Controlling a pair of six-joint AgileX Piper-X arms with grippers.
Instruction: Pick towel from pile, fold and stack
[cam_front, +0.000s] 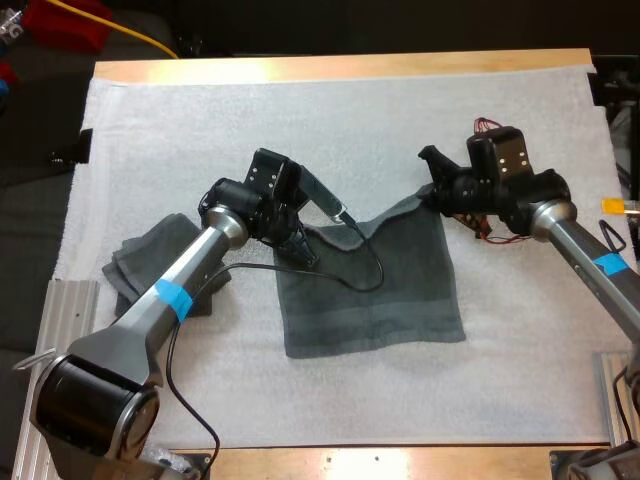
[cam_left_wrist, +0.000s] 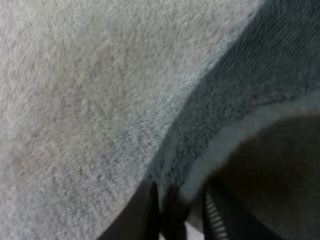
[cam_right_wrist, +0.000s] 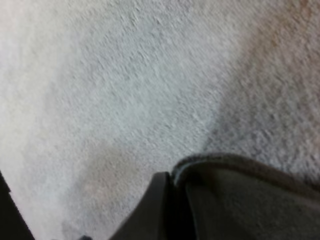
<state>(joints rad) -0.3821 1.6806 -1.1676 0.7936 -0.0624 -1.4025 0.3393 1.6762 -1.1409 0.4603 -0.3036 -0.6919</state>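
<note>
Towel: one dark grey-green towel (cam_front: 375, 290) lies spread open, in a single layer, at the middle of the white mat (cam_front: 330, 120). Its near edge is flat. Its two far corners are drawn up toward the grippers.

Towel, far left corner: the corner meets the left gripper (cam_front: 298, 245) in the high view. In the left wrist view the towel's edge (cam_left_wrist: 235, 85) runs down into the gap of that gripper (cam_left_wrist: 175, 210).

Left gripper state: the fingers (cam_left_wrist: 142, 212) are closed to a narrow gap, with a fold of towel cloth pinched between them.

Towel, far right corner: the corner is raised off the mat and peaks at the right gripper (cam_front: 432, 188).

Right gripper state: in the right wrist view one of the fingers (cam_right_wrist: 150, 210) presses flat against the rolled towel edge (cam_right_wrist: 235, 195). The opposite finger shows on the other side of the cloth. The grip reads as closed on the corner.

Second towel: a second towel (cam_front: 140, 262), of the same colour, lies bunched near the mat's left edge. It is partly under the left arm and well apart from the spread towel.

Support: the mat covers most of the wooden tabletop (cam_front: 340, 68), which shows as a bare strip along the far side.
</note>
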